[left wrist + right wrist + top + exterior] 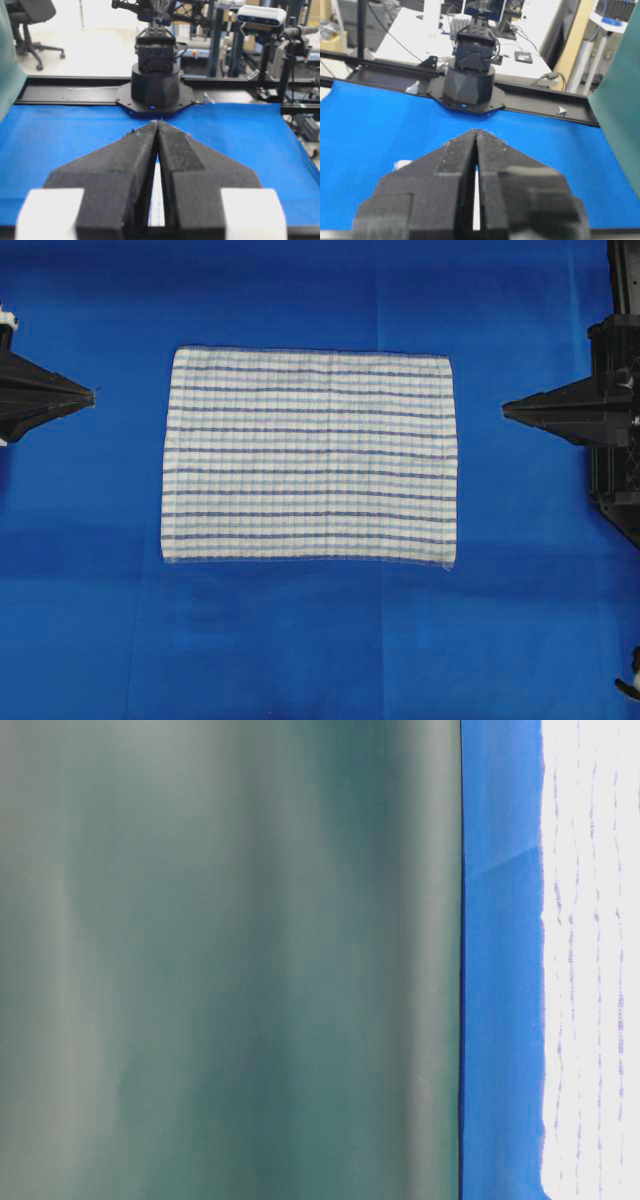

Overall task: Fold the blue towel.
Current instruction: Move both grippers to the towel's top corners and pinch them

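The blue towel (310, 457), white with dark-blue and light-blue check stripes, lies flat and spread out in the middle of the blue table covering (320, 640). Its edge also shows at the right of the table-level view, blue towel (595, 960). My left gripper (92, 395) points at it from the left edge, a short way off the towel's left side, tips together and empty. My right gripper (505, 410) points in from the right, just clear of the towel's right edge, also shut and empty. In the wrist views, left gripper (158, 121) and right gripper (476, 131) have tips touching, with a sliver of towel showing behind.
A green sheet (230, 960) fills most of the table-level view. The opposite arm's black base (156, 85) stands at the far table edge in the left wrist view, and the other base (469, 82) in the right wrist view. Black arm hardware (620, 420) runs along the right side.
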Motion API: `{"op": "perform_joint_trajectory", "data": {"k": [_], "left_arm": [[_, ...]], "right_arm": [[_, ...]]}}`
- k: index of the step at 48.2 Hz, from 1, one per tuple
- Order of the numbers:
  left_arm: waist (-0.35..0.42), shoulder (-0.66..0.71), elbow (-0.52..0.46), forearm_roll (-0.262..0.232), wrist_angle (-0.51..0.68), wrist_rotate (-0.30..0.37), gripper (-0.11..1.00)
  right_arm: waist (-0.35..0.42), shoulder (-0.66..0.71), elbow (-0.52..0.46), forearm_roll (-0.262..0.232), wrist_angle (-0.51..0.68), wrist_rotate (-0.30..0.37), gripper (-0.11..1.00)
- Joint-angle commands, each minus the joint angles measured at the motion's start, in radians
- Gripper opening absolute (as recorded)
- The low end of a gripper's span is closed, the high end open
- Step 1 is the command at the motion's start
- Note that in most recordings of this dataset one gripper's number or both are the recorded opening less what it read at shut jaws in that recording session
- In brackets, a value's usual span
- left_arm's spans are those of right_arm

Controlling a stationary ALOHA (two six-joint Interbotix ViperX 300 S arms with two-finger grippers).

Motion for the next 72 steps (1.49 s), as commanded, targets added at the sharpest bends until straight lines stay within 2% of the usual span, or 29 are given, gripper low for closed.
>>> {"op": "perform_joint_trajectory", "data": {"k": [1,9,18,30,33,36,39,44,48,57,72], "left_arm": [[-0.003,0.021,-0.023,-0.043,0.008,-0.006,0.00],[0.028,0.055,-0.023,-0.043,0.012,0.000,0.00],[0.126,0.167,-0.023,-0.043,0.012,-0.002,0.00],[0.273,0.385,-0.025,-0.041,0.011,-0.008,0.01],[0.299,0.439,-0.028,-0.041,0.006,-0.009,0.05],[0.318,0.494,-0.034,-0.041,0.006,-0.009,0.14],[0.334,0.546,-0.040,-0.041,0.006,-0.009,0.26],[0.359,0.630,-0.052,-0.041,-0.002,-0.008,0.52],[0.387,0.710,-0.058,-0.043,-0.023,-0.008,0.68],[0.422,0.842,-0.074,-0.041,-0.086,-0.005,0.68],[0.454,0.976,-0.084,-0.043,-0.130,0.005,0.67]], "right_arm": [[-0.014,0.008,-0.015,0.000,-0.008,0.003,0.00],[-0.074,0.057,-0.038,0.015,0.028,0.005,0.00],[-0.158,0.118,-0.034,0.038,0.071,0.006,0.00],[-0.268,0.241,-0.028,0.080,0.089,0.006,0.04],[-0.293,0.279,-0.026,0.091,0.086,0.006,0.10],[-0.318,0.322,-0.026,0.103,0.084,0.006,0.22],[-0.341,0.370,-0.025,0.114,0.081,0.006,0.37],[-0.370,0.449,-0.021,0.126,0.064,0.006,0.63],[-0.382,0.514,-0.018,0.132,0.037,0.006,0.77],[-0.400,0.658,-0.015,0.156,-0.046,0.006,0.73],[-0.423,0.844,-0.008,0.202,-0.150,0.005,0.72]]}}
